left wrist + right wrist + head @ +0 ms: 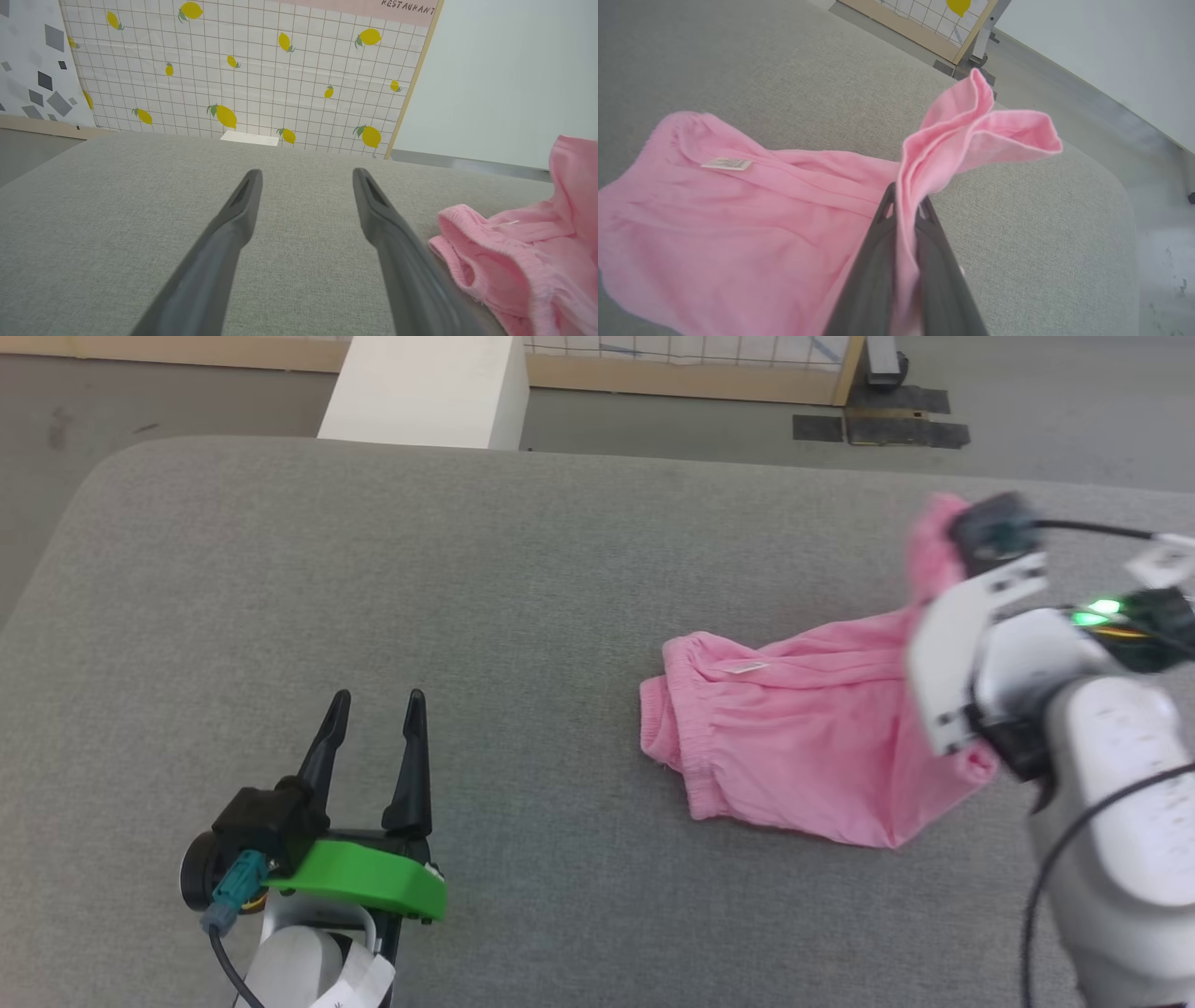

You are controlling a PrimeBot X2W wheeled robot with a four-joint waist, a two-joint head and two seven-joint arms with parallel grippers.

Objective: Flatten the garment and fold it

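Note:
Light pink shorts [803,737] lie crumpled on the grey table [467,597] at the right, gathered waistband [677,709] toward the left, a small white label [742,667] showing inside. My right gripper [906,205] is shut on a fold of the pink fabric [971,130] and holds that edge lifted off the table; in the head view the wrist [990,644] covers the fingers. My left gripper [375,705] stands open over bare table at the lower left, apart from the shorts [523,261], nothing between its fingers [243,205].
The grey padded table has rounded corners, and its far edge [560,453] meets a white block [429,392]. A lemon-patterned tiled board [257,70] stands behind it. Grey floor [1157,186] lies beyond the table's right end.

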